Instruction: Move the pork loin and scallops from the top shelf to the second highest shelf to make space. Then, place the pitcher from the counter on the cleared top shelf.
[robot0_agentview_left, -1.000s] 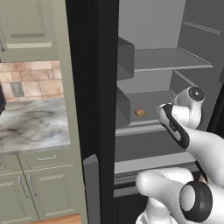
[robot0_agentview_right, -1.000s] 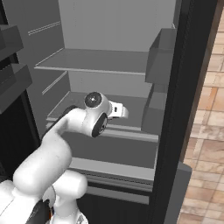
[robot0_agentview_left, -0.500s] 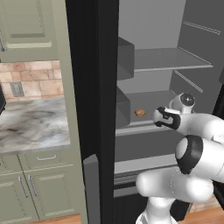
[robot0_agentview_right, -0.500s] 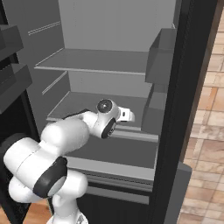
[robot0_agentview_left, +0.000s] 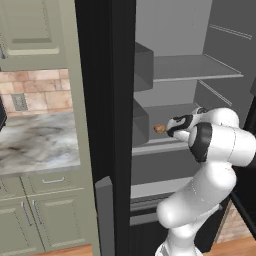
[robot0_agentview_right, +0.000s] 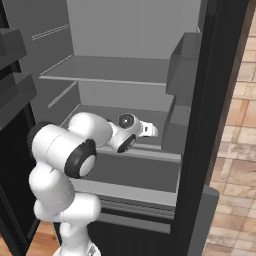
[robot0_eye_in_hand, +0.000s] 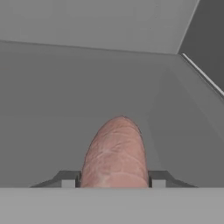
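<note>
Left base view is showing the fridge (robot0_agentview_left: 200, 30) standing open with the arm (robot0_agentview_left: 220, 145) reaching in at the second highest shelf (robot0_agentview_left: 165, 146), while the top shelf (robot0_agentview_left: 195, 67) above is sitting bare. Gripper (robot0_agentview_left: 172, 127) is hanging just over that lower shelf, right beside a small brown lump (robot0_agentview_left: 159, 129), probably the scallops. Hand view has the fingers (robot0_eye_in_hand: 68, 180) partway open and pressing on both sides of the pinkish pork loin (robot0_eye_in_hand: 116, 153), which is pointing toward the back wall.
</note>
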